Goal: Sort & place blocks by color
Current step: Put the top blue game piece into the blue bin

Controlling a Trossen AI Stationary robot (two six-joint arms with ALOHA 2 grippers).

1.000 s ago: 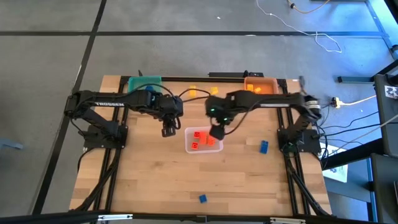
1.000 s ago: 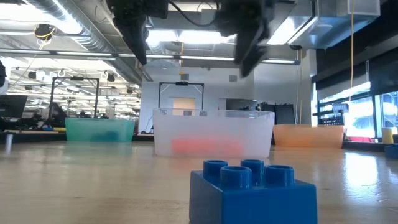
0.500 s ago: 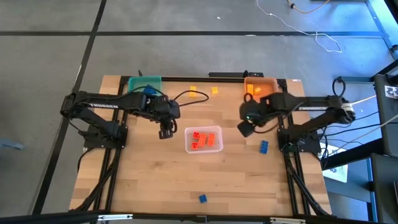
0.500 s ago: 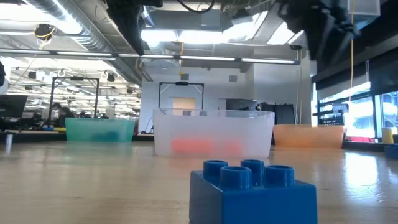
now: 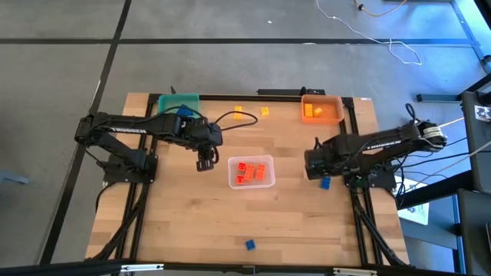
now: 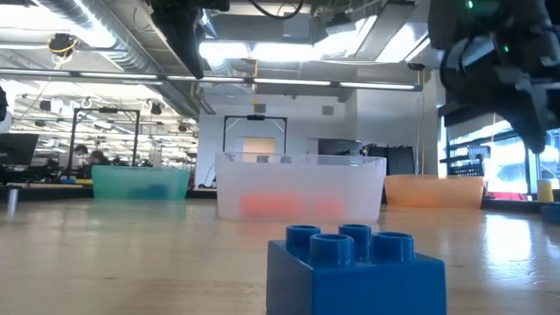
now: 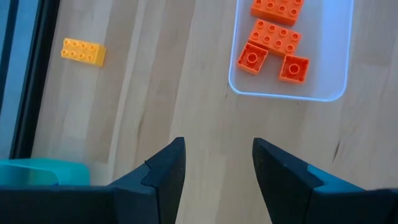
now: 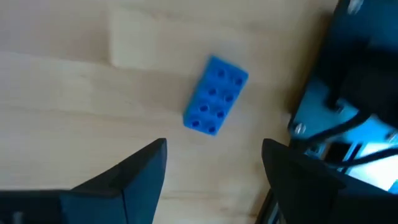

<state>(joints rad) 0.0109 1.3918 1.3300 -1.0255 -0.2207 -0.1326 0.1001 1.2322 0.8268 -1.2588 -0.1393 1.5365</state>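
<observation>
A blue block (image 8: pixel 215 95) lies flat on the table near the right edge (image 5: pixel 325 182). My right gripper (image 8: pixel 214 165) hangs open above it, pointing down, touching nothing. My left gripper (image 7: pixel 217 162) is open over bare wood, just left of the clear bin (image 5: pixel 230 172), which holds several red-orange blocks (image 7: pixel 273 37). Two yellow blocks (image 5: pixel 238 113) (image 5: pixel 265 111) lie near the far edge. Another blue block (image 5: pixel 249 244) sits near the front edge.
A teal bin (image 5: pixel 169 101) with a blue block in it stands at the far left. An orange bin (image 5: pixel 304 107) with yellow blocks stands at the far right. The right arm's base and cables (image 5: pixel 368 172) crowd the right edge. Open wood lies in front of the clear bin.
My right gripper has swung from above the clear bin toward the table's right edge and sunk, rolling its wrist about a quarter turn. It now hangs over the blue block. Its fingers stayed open.
</observation>
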